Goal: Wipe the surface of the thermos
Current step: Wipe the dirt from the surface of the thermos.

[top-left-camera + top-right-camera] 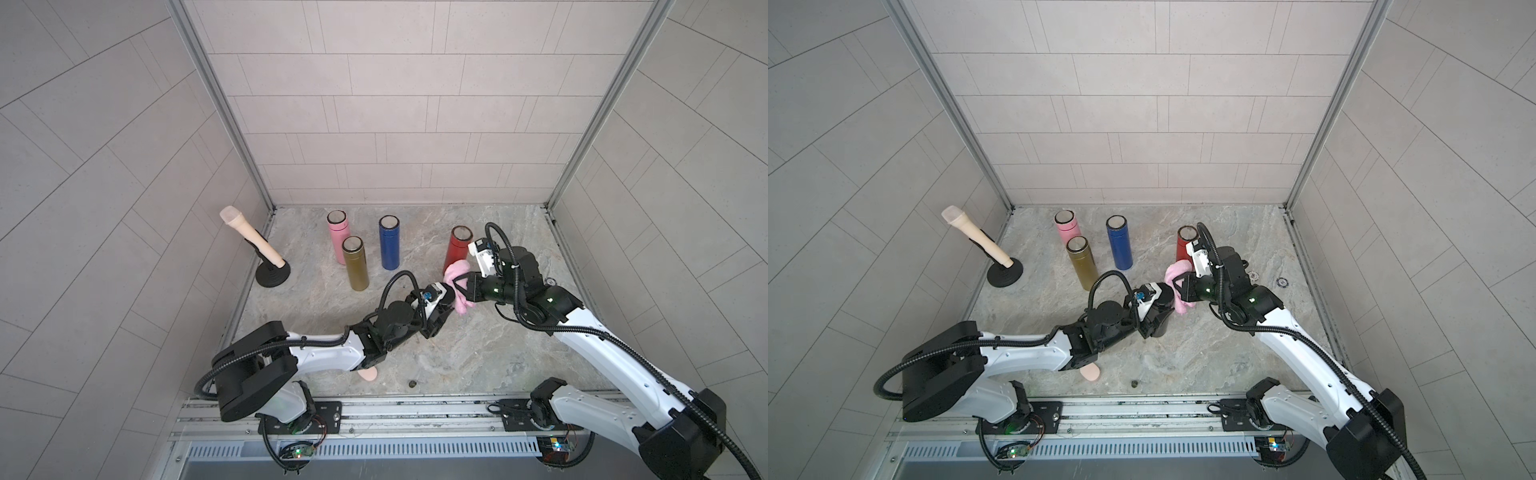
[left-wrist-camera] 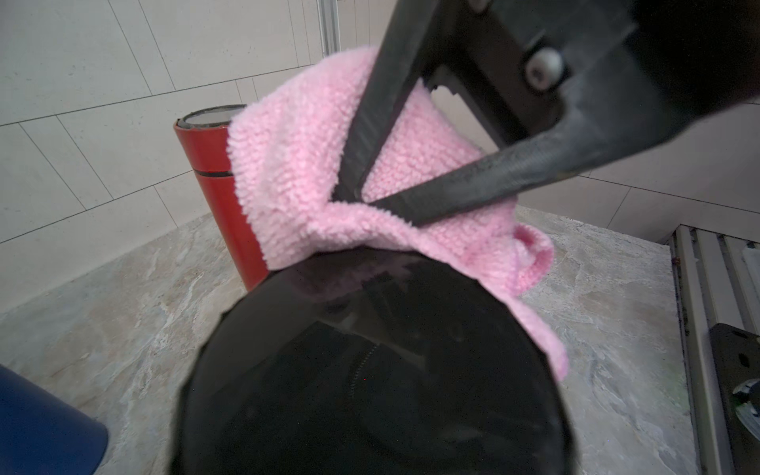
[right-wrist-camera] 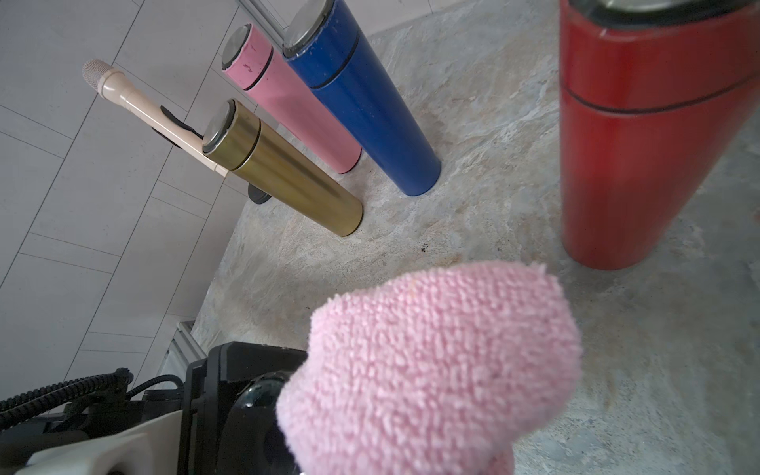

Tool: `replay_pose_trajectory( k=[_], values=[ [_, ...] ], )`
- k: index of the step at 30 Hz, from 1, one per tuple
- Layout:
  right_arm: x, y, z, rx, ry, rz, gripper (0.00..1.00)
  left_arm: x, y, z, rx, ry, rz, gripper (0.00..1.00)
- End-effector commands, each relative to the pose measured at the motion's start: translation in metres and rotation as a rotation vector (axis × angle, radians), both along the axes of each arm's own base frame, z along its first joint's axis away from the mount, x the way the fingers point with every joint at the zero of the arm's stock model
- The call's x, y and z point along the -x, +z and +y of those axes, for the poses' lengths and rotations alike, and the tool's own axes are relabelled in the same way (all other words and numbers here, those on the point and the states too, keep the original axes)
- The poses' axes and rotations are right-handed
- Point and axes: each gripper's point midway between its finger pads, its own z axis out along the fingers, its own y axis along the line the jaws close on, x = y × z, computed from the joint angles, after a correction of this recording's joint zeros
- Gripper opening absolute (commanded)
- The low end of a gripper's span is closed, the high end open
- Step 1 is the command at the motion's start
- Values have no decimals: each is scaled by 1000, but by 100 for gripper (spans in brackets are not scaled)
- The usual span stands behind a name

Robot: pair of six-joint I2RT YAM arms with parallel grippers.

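A black thermos [image 1: 1162,308] stands upright at the middle of the table, and my left gripper [image 1: 1154,322] is shut around its body. In the left wrist view the black thermos [image 2: 370,370] fills the lower part, so the left jaws are hidden there. My right gripper [image 1: 456,288] is shut on a pink cloth [image 1: 457,276]. Its two fingers [image 2: 370,123] pinch a fold of the pink cloth [image 2: 296,164], which lies against the thermos's top and far side. The right wrist view shows the pink cloth [image 3: 432,362] covering the jaws, with the black thermos [image 3: 255,432] beside it.
A red thermos [image 1: 457,249] stands just behind the cloth. Blue [image 1: 389,247], gold [image 1: 355,264] and pink [image 1: 338,235] thermoses stand at the back left. A beige microphone [image 1: 253,243] leans on a black stand by the left wall. A small peach object [image 1: 369,375] lies under the left arm.
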Motion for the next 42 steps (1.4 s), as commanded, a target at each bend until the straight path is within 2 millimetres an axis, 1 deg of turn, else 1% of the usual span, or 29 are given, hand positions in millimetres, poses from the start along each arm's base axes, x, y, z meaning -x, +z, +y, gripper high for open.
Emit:
replay_pose_trajectory(
  k=[1,4,9,14,16,20,22,23,24,25,26,28,32,34,36,38,42],
  values=[
    [21,8,21,-37,122,30,0,-19,21,0,34,68,0,49],
    [21,4,22,-33,127,36,0,-18,19,-1,14,62,7,60],
    [20,3,24,-38,125,36,0,-19,20,-2,1,62,17,66],
    [20,4,24,-35,126,36,0,-15,18,-2,-6,49,34,70],
    [21,4,24,-32,128,36,0,-13,18,-2,-9,37,42,79],
    [21,4,22,-26,122,34,0,-9,16,-4,-4,17,57,80],
    [20,5,21,-23,112,33,0,-8,14,-5,-6,7,63,70],
    [20,6,21,-26,112,29,0,-8,15,-5,-6,8,63,69],
    [20,7,19,-21,105,27,0,-7,14,-4,-7,6,65,59],
    [19,10,16,-7,87,25,0,-7,14,-4,-10,5,64,45],
    [19,14,12,2,76,15,0,-8,14,-4,-10,7,65,34],
    [19,29,5,1,44,-20,0,-7,12,-4,-20,4,71,0],
    [24,67,2,-86,23,-101,0,-10,13,-2,-9,22,73,0],
    [28,83,5,-160,30,-126,0,-11,13,0,4,33,74,0],
    [32,90,9,-228,34,-115,0,-12,15,2,21,48,69,0],
    [33,82,16,-280,36,-60,0,-14,18,5,58,67,69,0],
    [37,42,24,-237,32,48,0,-15,23,5,84,74,60,0]
  ],
)
